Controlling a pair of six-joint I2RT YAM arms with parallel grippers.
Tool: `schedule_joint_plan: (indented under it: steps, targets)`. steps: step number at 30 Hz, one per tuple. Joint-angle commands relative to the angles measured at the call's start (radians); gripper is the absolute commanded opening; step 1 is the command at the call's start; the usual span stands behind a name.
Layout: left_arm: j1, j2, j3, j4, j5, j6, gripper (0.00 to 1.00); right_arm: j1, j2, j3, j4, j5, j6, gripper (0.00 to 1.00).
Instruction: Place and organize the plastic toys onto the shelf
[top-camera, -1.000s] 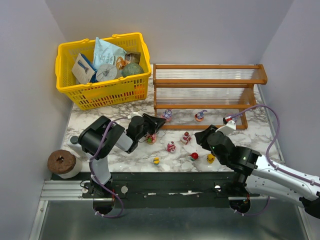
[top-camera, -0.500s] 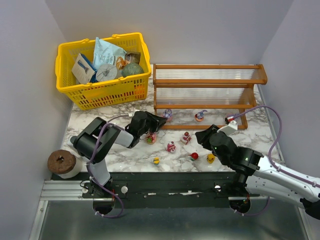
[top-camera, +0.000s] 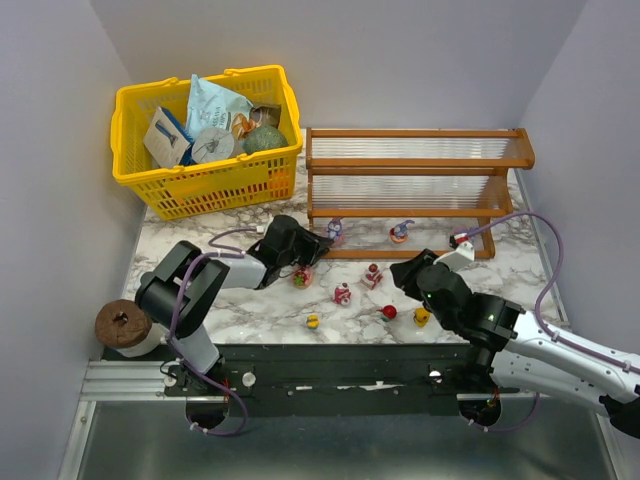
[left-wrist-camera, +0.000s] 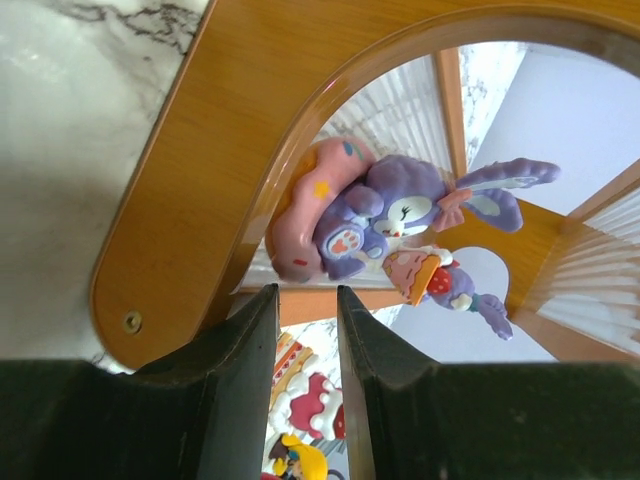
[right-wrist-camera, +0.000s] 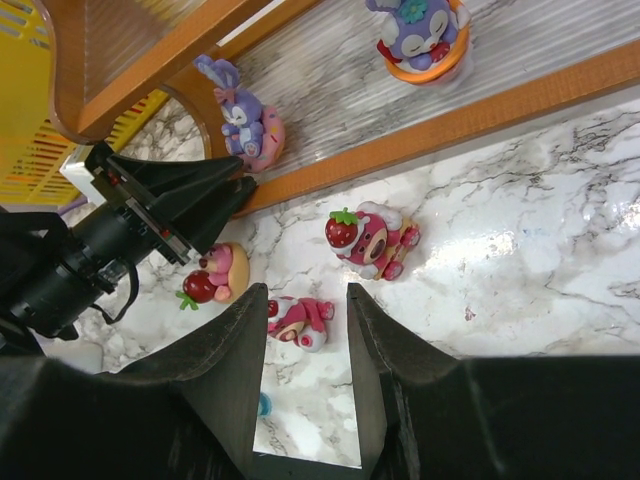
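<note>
Marble table (top-camera: 250, 312) bears six toys (top-camera: 342, 294), shelf (top-camera: 420, 133) three.

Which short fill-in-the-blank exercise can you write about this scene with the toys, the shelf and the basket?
1. Of the toys, ___ stand on the lowest tier of the shelf.
2. The purple bunny sits on a ___ ring.
3. The colour of the basket is ___.
4. The left gripper holds ___ between its fingers.

Missing words: three; pink; yellow; nothing.
</note>
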Motion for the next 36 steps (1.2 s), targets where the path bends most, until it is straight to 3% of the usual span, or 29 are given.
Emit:
schedule_joint_plan:
  steps: [1, 8, 13, 19, 28, 36]
  targets:
    - [-0.004, -0.011, -0.061, -0.210, -0.014, 0.042, 0.41, -0.006, 0.008, -0.007, -0.024, 0.045, 0.024, 0.45]
    - [-0.004, -0.103, -0.082, -0.188, -0.066, 0.135, 0.40, -0.005, 0.014, -0.012, -0.026, 0.047, 0.030, 0.45]
    - [-0.004, -0.137, -0.047, -0.216, -0.143, 0.265, 0.26, -0.005, -0.010, -0.021, -0.032, 0.048, 0.029, 0.45]
    - [-0.001, -0.156, -0.062, -0.146, -0.180, 0.332, 0.19, -0.005, -0.033, -0.024, -0.036, 0.047, 0.021, 0.45]
    - [0.009, -0.139, -0.052, -0.012, -0.195, 0.364, 0.18, -0.006, -0.053, -0.027, -0.044, 0.059, 0.006, 0.45]
    - [0.041, -0.070, -0.004, 0.011, -0.184, 0.369, 0.18, -0.005, -0.064, -0.024, -0.049, 0.067, -0.004, 0.45]
